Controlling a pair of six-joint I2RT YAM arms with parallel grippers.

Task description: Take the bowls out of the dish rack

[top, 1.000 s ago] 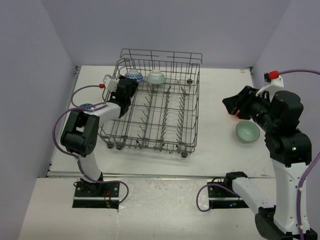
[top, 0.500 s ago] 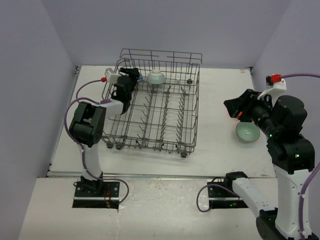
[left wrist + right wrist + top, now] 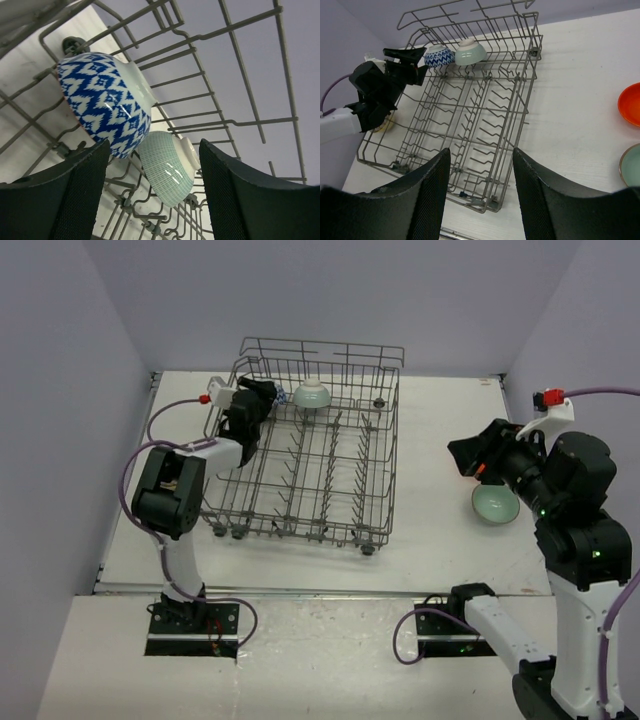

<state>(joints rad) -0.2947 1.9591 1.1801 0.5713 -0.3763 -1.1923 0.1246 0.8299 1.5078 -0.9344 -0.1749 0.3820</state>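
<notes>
The grey wire dish rack (image 3: pixel 385 455) stands mid-table. In its back left corner two bowls lean on the tines: a blue-and-white bowl (image 3: pixel 107 102) and a mint green bowl (image 3: pixel 167 167), also seen from above (image 3: pixel 311 393). My left gripper (image 3: pixel 152 200) is open and reaches into that corner, just short of both bowls. From above, the left gripper (image 3: pixel 262 392) hides most of the blue-and-white bowl. My right gripper (image 3: pixel 482 200) hangs open and empty high over the table right of the rack. Below it lie an orange-red bowl (image 3: pixel 630 104) and a second mint bowl (image 3: pixel 495 504).
The rack's tall wire sides (image 3: pixel 235 122) rise around the left gripper. Upright tines fill the rest of the rack. A sliver of a cream-yellow bowl (image 3: pixel 386 125) shows under the left arm, on the table left of the rack.
My left gripper has moved farther back into the rack's back left corner and now covers the blue-and-white bowl from above. The right arm has barely shifted.
</notes>
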